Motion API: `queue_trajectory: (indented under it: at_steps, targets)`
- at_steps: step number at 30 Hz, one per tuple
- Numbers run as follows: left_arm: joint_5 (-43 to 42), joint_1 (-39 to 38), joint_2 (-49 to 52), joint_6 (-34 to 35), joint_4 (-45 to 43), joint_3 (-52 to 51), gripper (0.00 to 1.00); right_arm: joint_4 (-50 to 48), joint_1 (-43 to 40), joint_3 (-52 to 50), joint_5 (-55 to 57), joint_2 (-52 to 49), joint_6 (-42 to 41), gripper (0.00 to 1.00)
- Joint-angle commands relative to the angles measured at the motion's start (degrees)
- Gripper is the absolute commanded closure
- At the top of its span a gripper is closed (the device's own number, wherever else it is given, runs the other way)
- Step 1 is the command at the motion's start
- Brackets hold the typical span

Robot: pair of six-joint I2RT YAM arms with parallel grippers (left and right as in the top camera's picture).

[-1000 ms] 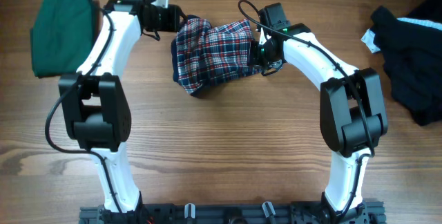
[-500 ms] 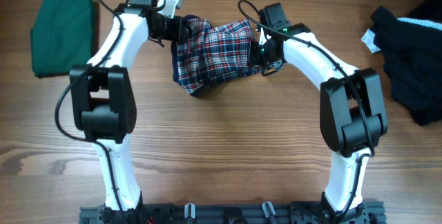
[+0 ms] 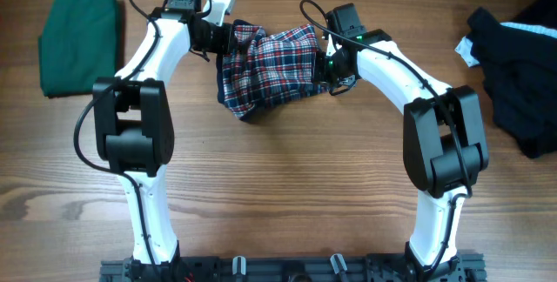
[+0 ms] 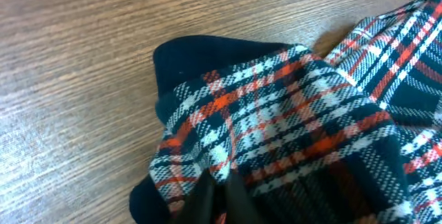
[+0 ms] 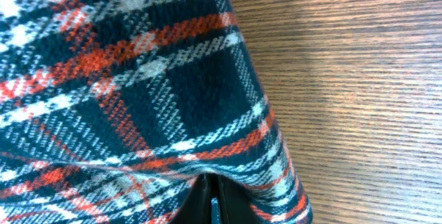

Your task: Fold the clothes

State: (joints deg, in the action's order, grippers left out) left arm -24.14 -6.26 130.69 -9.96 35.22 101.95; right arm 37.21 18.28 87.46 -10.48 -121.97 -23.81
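Overhead view: the plaid dress (image 3: 265, 69) lies bunched on the wooden surface (image 3: 287, 186), between the two arms. Pattern is red, white and navy check. It is crumpled, not flat, with the lower left corner hanging in a rounded lump.

Left wrist view: navy trim (image 4: 200, 51) edges a rounded fold of the dress (image 4: 290, 120), with bare wood beyond it.

Right wrist view: the dress (image 5: 124, 79) fills the left side, and its edge curves down across the wood.

Count:
- Plaid dress: one.
- Dark-green garment (image 3: 78, 43): one, folded into a neat rectangle, well to the left of the dress.
- Black garments (image 3: 518, 64): a loose heap well to the right of the dress; the number of pieces in it cannot be told.
- Arms: two, with one end effector each.

Left end effector (image 3: 224, 38): at the dress's upper left edge. Its fingertips (image 4: 221, 200) are pressed together with plaid cloth pinched between them.

Right end effector (image 3: 324, 66): at the dress's right edge, also clamped. Its fingertips (image 5: 214, 203) meet under the cloth, which drapes over them.
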Motion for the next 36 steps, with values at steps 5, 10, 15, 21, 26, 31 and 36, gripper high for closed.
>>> queue_trajectory:
  at_steps: [5,10,15,21,26,31,36]
  targets:
    - [3.58,0.55,0.72,-0.33,-1.64,0.07,0.96,-0.35,0.02,-0.31,-0.5,-1.55,1.31,0.96]
    - [9.09,1.95,0.72,0.55,-2.67,0.07,0.96,-0.33,0.02,-0.33,-0.48,-1.55,1.29,0.96]
    - [11.19,4.44,0.72,1.81,-4.48,0.07,0.96,-0.31,0.0,-0.33,-0.48,-1.55,1.31,0.96]
    - [11.17,4.85,0.68,1.81,-5.9,0.07,0.73,-0.33,0.02,-0.33,-0.5,-1.55,1.31,0.96]
    - [11.17,4.5,0.09,1.81,-4.24,0.07,0.2,-0.74,0.02,-0.24,-0.57,-1.55,1.66,0.96]
    - [10.88,4.5,-3.63,1.88,-0.07,0.07,0.07,-0.5,0.02,2.84,-1.4,-0.68,4.33,0.96]
    - [8.02,4.5,-9.68,3.13,5.01,0.07,0.11,-0.5,0.0,6.32,-1.38,1.6,5.42,0.96]
